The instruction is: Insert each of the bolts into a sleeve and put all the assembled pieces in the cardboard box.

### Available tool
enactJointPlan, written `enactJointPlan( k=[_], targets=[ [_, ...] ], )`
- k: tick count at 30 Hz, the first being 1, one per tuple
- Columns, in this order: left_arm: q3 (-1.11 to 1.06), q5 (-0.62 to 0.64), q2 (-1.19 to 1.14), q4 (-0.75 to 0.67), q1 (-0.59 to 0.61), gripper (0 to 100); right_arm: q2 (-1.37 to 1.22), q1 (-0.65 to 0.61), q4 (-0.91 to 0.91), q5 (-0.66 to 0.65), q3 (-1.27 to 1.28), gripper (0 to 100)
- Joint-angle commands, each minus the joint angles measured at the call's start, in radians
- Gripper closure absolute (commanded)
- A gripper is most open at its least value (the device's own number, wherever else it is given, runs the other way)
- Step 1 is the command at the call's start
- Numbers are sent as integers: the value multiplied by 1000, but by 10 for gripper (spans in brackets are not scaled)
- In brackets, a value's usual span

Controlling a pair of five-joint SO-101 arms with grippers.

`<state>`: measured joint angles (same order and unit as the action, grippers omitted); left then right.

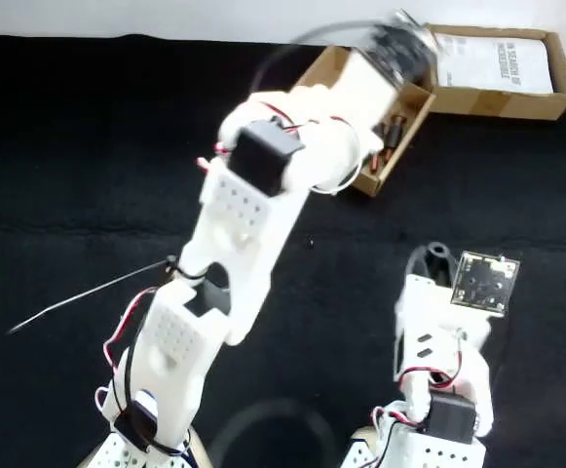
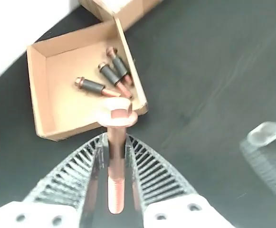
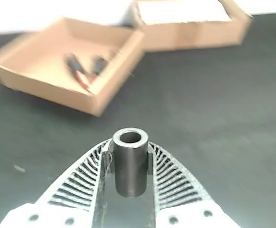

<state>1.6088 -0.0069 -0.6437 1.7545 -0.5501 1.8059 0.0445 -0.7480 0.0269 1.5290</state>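
Left gripper (image 2: 115, 142), out at one o'clock by the cardboard box (image 2: 37, 85), and my right gripper (image 3: 130, 147), well apart toward five o'clock, are both clamped: right on the sleeve (image 3: 130, 166), bore open, left on the bolt (image 2: 115, 161) lying along its fingers.

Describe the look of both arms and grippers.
The left arm and right arm are white shells with black motor blocks and red, white and black wires. The left gripper and right gripper are grey, ribbed and tapering.

Black table (image 1: 68, 146), perhaps paper-lined box (image 1: 497, 100)
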Motion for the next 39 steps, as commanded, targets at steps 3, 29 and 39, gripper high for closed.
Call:
enactJointPlan(
  k=[3,29,39],
  targets=[
    [50,235,171,3,10,991,7,-136,119,91,-68,991],
    [50,411,268,6,-18,992,-4,-463,156,123,-193,991],
    [41,313,538,14,-25,992,-4,-463,156,121,-189,991]
  ],
)
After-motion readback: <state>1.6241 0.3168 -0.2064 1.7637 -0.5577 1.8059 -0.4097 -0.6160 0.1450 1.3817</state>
